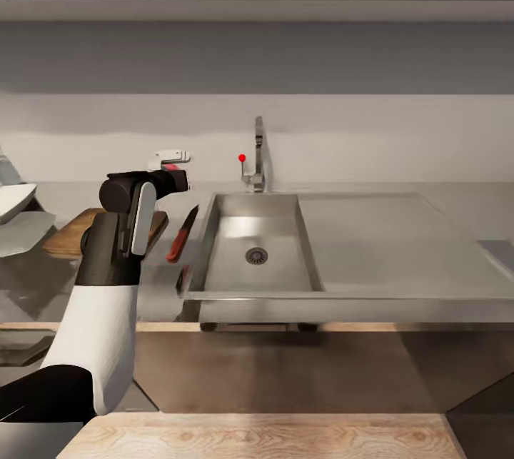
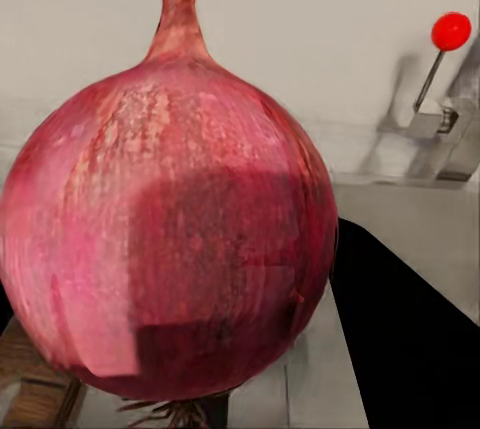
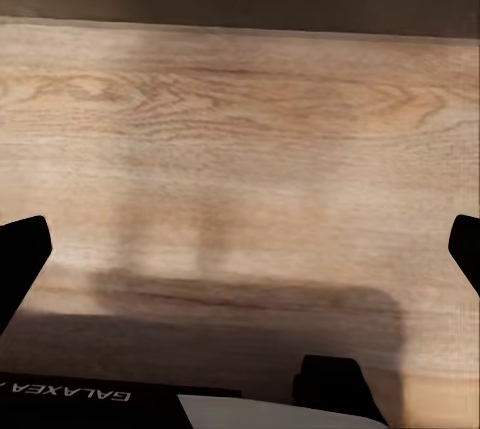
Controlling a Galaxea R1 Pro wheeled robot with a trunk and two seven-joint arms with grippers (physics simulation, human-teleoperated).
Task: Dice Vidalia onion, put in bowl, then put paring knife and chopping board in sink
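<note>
The Vidalia onion (image 2: 170, 219), pinkish-red with a pointed top, looms large in the left wrist view, and a black finger (image 2: 405, 349) sits beside it. My left gripper (image 1: 173, 172) is shut on it, raised over the countertop (image 1: 400, 230) between the chopping board (image 1: 68, 234) and the sink (image 1: 235, 259). A sliver of red onion (image 1: 171, 167) shows at the gripper. The paring knife (image 1: 183, 233) with its red handle lies beside the board, left of the basin. The white bowl (image 1: 13, 202) is cut off by the left edge. My right gripper (image 3: 240, 249) is open over a wooden surface.
The chrome tap (image 1: 258, 152) with a red knob (image 1: 242, 158) stands behind the basin. The flat drainer (image 1: 385, 238) extends to the right. A light wooden floor (image 1: 250, 437) lies below me, running right up to the cabinets.
</note>
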